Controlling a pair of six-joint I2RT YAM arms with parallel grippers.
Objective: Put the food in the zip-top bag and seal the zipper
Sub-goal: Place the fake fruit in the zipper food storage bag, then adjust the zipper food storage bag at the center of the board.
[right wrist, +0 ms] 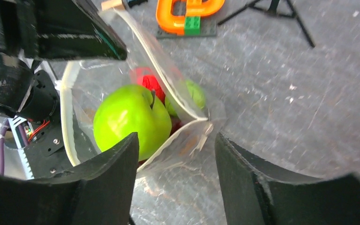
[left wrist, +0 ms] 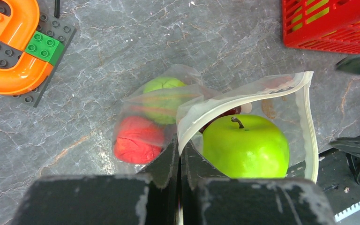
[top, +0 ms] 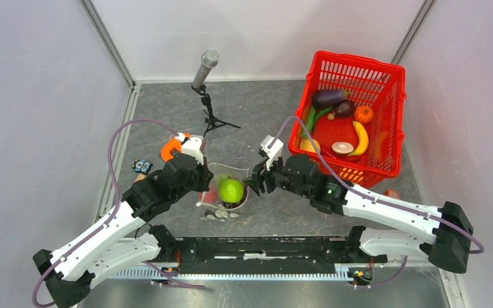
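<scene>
The clear zip-top bag [top: 226,172] [left wrist: 258,96] [right wrist: 178,154] stands open in the middle of the table. Inside it sit a big green apple [top: 231,190] [left wrist: 246,146] [right wrist: 126,119], a red piece [left wrist: 138,139] [right wrist: 151,82] and a smaller green fruit [left wrist: 163,85] [right wrist: 193,91]. My left gripper [top: 203,186] [left wrist: 179,147] is shut on the bag's rim by the zipper strip [left wrist: 309,131]. My right gripper [top: 255,182] [right wrist: 176,147] is open, its fingers either side of the bag's other corner. More food lies in the red basket [top: 395,96].
The red mesh basket [left wrist: 309,28] at the back right holds an eggplant [top: 329,97], a banana [top: 361,138] and other toy food. An orange ring on a brick plate [top: 172,148] [left wrist: 9,47] [right wrist: 187,11] lies left of the bag. A microphone on a tripod [top: 205,69] stands behind.
</scene>
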